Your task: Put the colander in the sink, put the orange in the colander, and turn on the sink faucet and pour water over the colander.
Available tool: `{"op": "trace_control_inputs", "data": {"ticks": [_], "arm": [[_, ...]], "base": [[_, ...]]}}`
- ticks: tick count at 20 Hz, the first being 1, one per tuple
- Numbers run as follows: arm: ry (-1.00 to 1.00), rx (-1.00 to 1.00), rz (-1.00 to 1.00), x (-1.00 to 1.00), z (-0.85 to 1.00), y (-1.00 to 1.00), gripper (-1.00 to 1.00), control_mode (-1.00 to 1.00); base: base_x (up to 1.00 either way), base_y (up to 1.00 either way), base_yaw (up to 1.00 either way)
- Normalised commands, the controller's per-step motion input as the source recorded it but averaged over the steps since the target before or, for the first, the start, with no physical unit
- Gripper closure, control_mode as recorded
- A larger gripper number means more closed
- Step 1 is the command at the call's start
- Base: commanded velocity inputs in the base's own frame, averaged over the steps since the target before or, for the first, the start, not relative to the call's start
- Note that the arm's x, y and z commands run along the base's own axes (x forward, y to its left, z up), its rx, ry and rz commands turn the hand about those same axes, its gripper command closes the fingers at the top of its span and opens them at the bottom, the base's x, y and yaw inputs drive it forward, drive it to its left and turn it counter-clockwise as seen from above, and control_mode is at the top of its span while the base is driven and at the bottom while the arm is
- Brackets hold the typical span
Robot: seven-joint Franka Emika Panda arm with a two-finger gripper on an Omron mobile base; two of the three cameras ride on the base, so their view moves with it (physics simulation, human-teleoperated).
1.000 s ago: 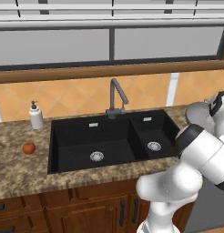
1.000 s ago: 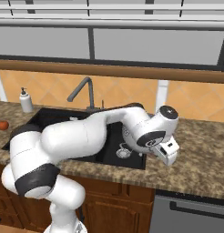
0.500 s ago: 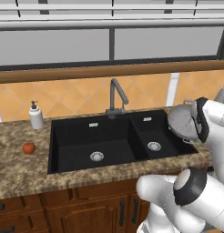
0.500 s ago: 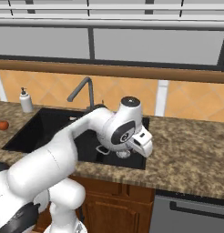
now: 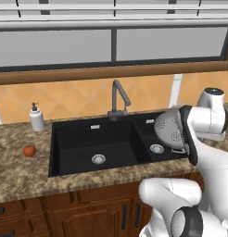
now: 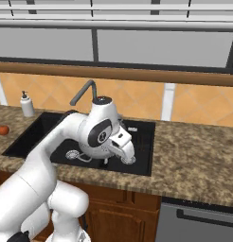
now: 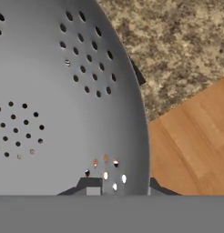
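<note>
We have the colander (image 5: pixel 170 130) up in the air, tipped on its side over the narrower right basin of the sink (image 5: pixel 74 152), and the gripper (image 7: pixel 114 185) is clamped tight on its rim, jaws pinched on the thin metal wall right at the bottom of the hand view. That edge grip is why the bowl hangs tilted and not level: we hold it by one lip, so its holed belly swings out sideways from the jaws. Beyond the jaws in the hand view we see the speckled counter (image 7: pixel 177 50) and a slab of orange-brown wood (image 7: pixel 196 150) past the rim, which suggests to us the bowl is not yet squarely over black basin. The sink faucet (image 5: pixel 118 98) stands behind the divider, off to the far side of the held bowl, and its angled spout looks like the thing to mind if we carry the colander across toward the wide basin. The orange (image 5: pixel 28 150) waits on the counter well apart from the jaws, beyond the whole sink, with the white soap bottle (image 5: pixel 36 118) near it against the wall. No water is running.
</note>
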Motion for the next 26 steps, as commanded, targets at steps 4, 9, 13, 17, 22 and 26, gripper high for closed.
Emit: {"op": "trace_control_inputs", "data": {"ticks": [4, 9, 13, 17, 22, 26], "arm": [[0.34, 0.0, 0.0, 0.0, 0.02, 0.67, 1.0, -1.0], [0.21, 0.01, 0.0, -0.02, 0.16, 0.7, 1.0, -1.0], [0.02, 0.03, 0.0, -0.13, 0.09, 0.8, 1.0, -1.0], [0.0, 0.0, -0.1, -0.13, 0.0, 0.91, 1.0, -1.0], [0.0, 0.0, -0.28, 0.05, 0.0, 0.94, 1.0, -1.0], [0.01, 0.0, -0.43, 0.25, 0.0, 0.81, 1.0, -1.0]], "base": [[0.0, 0.0, 0.0], [0.0, 0.0, 0.0], [0.0, 0.0, 0.0], [0.0, 0.0, 0.0], [0.0, 0.0, 0.0], [0.0, 0.0, 0.0]]}}
